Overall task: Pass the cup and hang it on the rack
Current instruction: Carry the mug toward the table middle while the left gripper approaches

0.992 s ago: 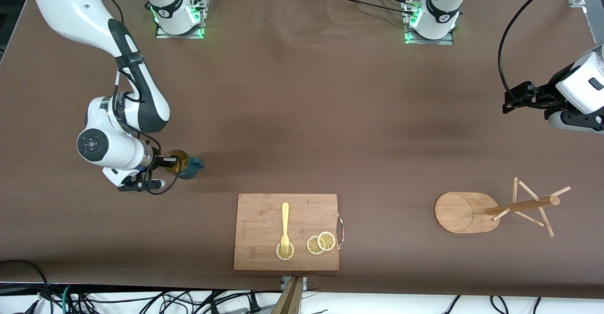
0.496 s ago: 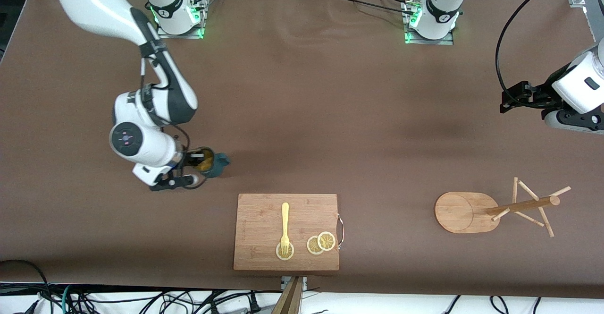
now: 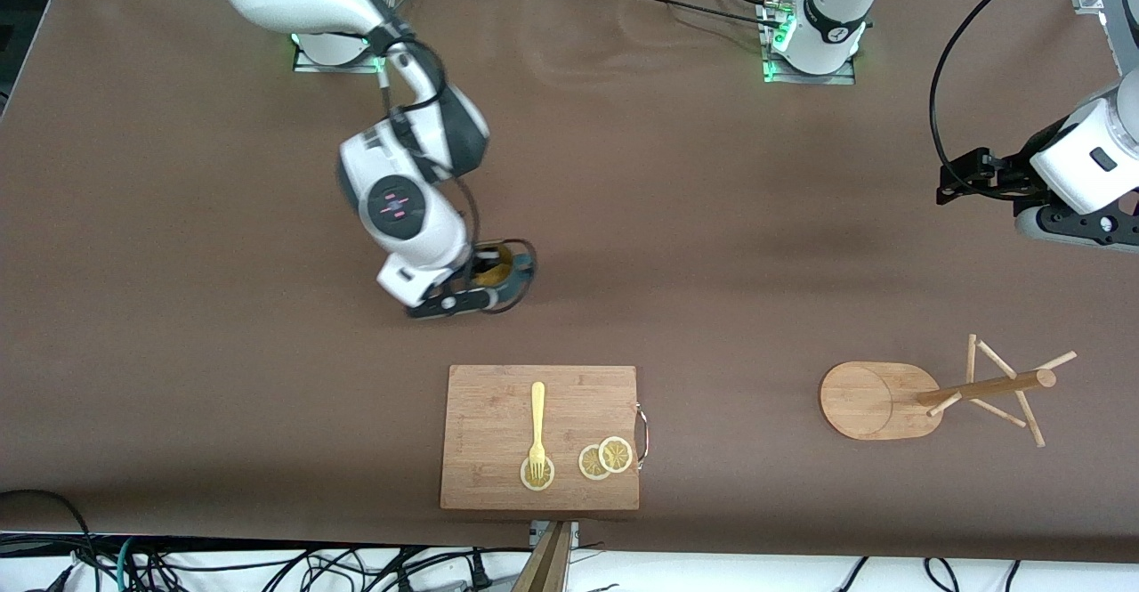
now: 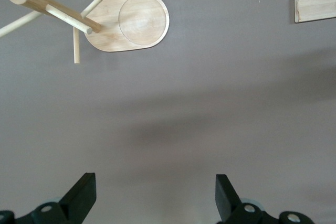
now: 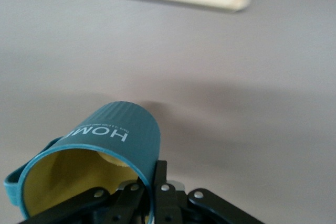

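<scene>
Brown cloth covers the table (image 3: 623, 218), with cables and frame parts visible past its edges. Over the middle of that cloth, above bare table farther from the front camera than the board (image 3: 539, 437), the cup (image 3: 498, 273) is carried by the right gripper (image 3: 476, 279), whose fingers are clamped on the rim wall, one inside the yellow hollow and one outside the ribbed teal. In the right wrist view the cup (image 5: 94, 166) is seen tilted, mouth toward the camera, with its handle at the side away from the fingers (image 5: 157, 192). The left gripper (image 3: 950, 184) hangs over the table's left-arm end, jaws spread wide with nothing between them, as its own wrist view shows (image 4: 155, 198). The rack (image 3: 925, 392) stands at that same end, nearer the front camera, its pegs bare.

The step in hand is judged to be the carry toward the handover. It is done well if the cup is brought to a point over open table between the two arms, kept clear of the board and its fork (image 3: 537, 432) and lemon slices (image 3: 605, 457), and presented with the handle left free for a peg. The body or far rim should be offered to the left gripper, and the right's hold should be released only once the left's is firm; a slip on the thin rim is the likeliest fault
</scene>
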